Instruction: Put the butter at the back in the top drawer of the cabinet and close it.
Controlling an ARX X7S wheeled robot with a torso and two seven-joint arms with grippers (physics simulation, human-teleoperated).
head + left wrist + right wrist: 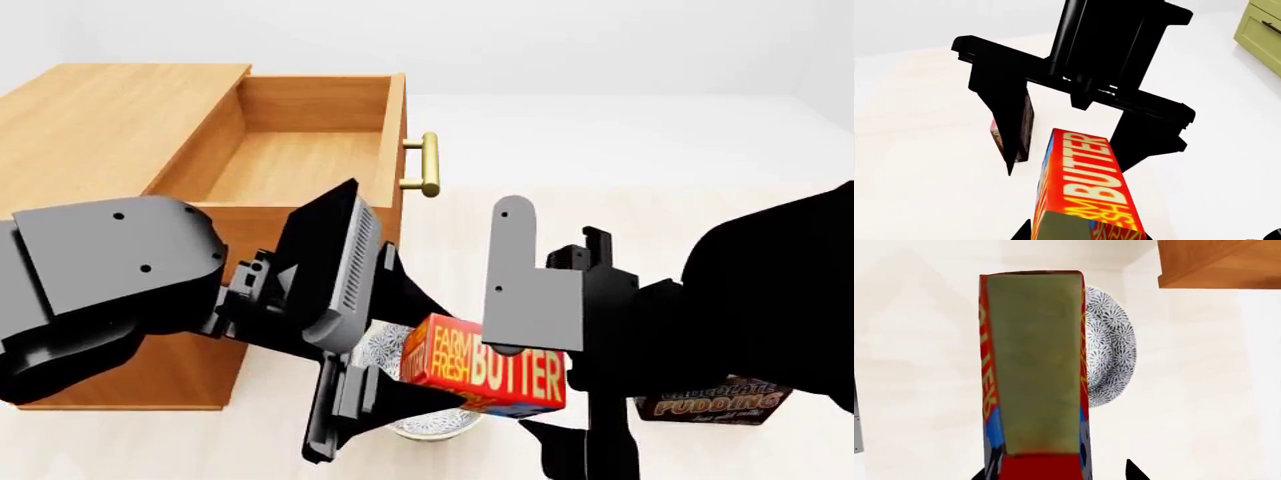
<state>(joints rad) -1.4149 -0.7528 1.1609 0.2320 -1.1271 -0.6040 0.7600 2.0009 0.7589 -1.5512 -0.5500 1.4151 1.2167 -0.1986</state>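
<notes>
The butter [487,372], an orange-red and yellow carton, hangs in the air between my two grippers, above the bowl. My left gripper [387,395] is shut on one end of it; in the left wrist view its fingertips hug both sides of the butter [1087,185]. My right gripper [574,370] faces it from the other end. It is open around the butter [1034,365], with a gap on one side. The cabinet [107,120] stands at the left with its top drawer [294,160] pulled out and nothing inside it.
A patterned bowl [434,425] sits on the floor below the butter. The chocolate pudding box [714,405] stands at the right, partly behind my right arm. The drawer's brass handle [427,165] juts toward the grippers. A green cupboard [1261,30] shows far off.
</notes>
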